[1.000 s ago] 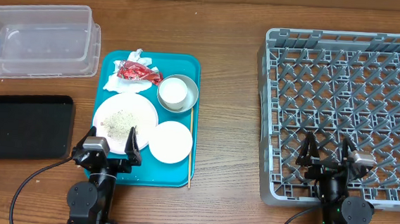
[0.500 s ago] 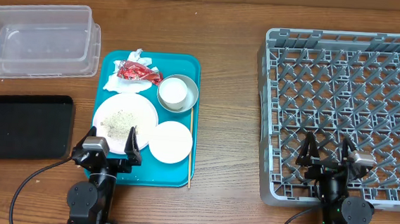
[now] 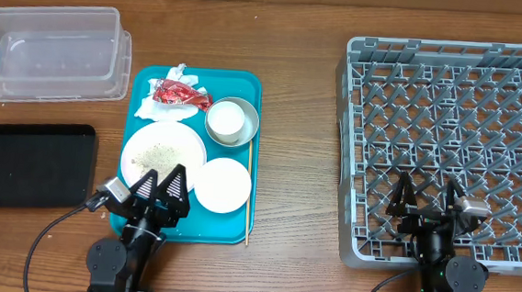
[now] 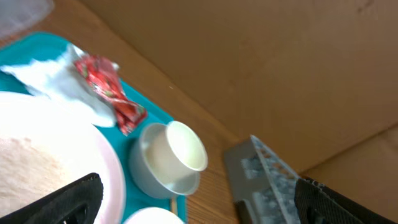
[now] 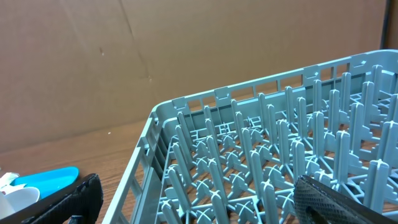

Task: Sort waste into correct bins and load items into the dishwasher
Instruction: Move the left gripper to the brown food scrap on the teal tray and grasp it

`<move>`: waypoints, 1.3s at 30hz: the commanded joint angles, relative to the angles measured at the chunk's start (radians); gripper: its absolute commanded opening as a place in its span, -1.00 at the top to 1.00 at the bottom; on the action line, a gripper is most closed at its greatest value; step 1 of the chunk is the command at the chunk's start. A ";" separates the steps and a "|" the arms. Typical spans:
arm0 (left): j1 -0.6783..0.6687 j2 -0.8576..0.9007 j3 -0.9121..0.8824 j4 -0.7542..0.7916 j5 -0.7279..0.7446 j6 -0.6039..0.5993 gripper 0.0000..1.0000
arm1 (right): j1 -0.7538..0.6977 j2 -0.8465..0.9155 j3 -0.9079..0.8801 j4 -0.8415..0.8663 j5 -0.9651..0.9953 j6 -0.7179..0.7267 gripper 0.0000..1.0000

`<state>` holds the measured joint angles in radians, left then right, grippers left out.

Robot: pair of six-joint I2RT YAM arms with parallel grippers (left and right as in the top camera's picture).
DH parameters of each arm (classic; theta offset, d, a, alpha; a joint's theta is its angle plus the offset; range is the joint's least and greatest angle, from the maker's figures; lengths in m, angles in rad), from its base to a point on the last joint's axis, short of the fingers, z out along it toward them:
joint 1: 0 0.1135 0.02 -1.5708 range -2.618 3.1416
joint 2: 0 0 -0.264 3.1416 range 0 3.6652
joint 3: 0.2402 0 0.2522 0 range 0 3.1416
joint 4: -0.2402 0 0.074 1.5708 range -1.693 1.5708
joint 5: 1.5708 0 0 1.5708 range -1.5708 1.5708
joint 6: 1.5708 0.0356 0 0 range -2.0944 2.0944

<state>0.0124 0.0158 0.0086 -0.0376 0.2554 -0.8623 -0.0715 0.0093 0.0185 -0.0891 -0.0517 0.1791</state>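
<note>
Your teal serving tray (image 3: 236, 220) carries nearly everything. The pale pink plate (image 3: 193, 141), with rice grains (image 3: 157, 157) scattered on it, sits at its near left. The smaller white plate (image 3: 221, 185) lies right beside it at the near right. Behind that, the grey-white bowl (image 3: 253, 118) holds the small white cup (image 3: 225, 120). At the tray's far left lies the crumpled napkin (image 3: 156, 111), with the red wrapper (image 3: 180, 93) on top of it.

The clear tub (image 3: 54, 10) stands just beside the teal tray's far left corner. The black tray (image 3: 29, 165) lies nearer the arms, a gap away from the teal one. The dish rack (image 3: 347, 152) stands well to the right, pegs upright.

Your left gripper (image 3: 163, 181) hangs over the pink plate's near edge, jaws spread wide and gripping nothing. Your right gripper (image 3: 426, 190) hangs over the rack's near-left part, jaws just as wide, nothing between them.

Bare wooden table (image 3: 296, 167) runs between the teal tray and the rack (a broad lane). A thin wooden stick (image 3: 249, 191) lies along the teal tray's right edge, its near end poking past the lip. A cardboard wall (image 4: 249, 56) closes the far side.
</note>
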 commanded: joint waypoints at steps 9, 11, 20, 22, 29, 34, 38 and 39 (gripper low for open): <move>-0.006 0.029 0.286 -0.427 -0.097 -0.019 -1.00 | -0.003 -0.006 -0.010 0.008 0.006 -0.004 -1.00; -0.006 0.086 0.397 -0.562 -0.175 0.012 -1.00 | -0.003 -0.006 -0.010 0.008 0.006 -0.004 -1.00; -0.006 0.238 0.608 -0.654 -0.019 0.117 -1.00 | -0.003 -0.006 -0.010 0.008 0.006 -0.004 -1.00; -0.006 0.255 0.608 -0.684 -0.033 0.064 -1.00 | -0.003 -0.006 -0.010 0.008 0.006 -0.004 -1.00; -0.006 0.436 0.694 -1.002 -0.301 -0.233 -1.00 | -0.003 -0.006 -0.010 0.008 0.006 -0.004 -1.00; -0.006 0.613 0.719 -1.008 -0.320 -0.298 -1.00 | -0.003 -0.006 -0.010 0.008 0.006 -0.004 -1.00; -0.006 0.734 0.719 -0.994 -0.241 -0.338 -1.00 | -0.003 -0.006 -0.010 0.008 0.006 -0.004 -1.00; -0.006 0.755 0.718 -1.006 -0.227 -0.326 -1.00 | -0.003 -0.006 -0.010 0.008 0.006 -0.004 -1.00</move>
<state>0.0124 0.7158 0.7040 -1.0279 -0.0055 -1.1488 -0.0715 0.0093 0.0185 -0.0895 -0.0517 0.1791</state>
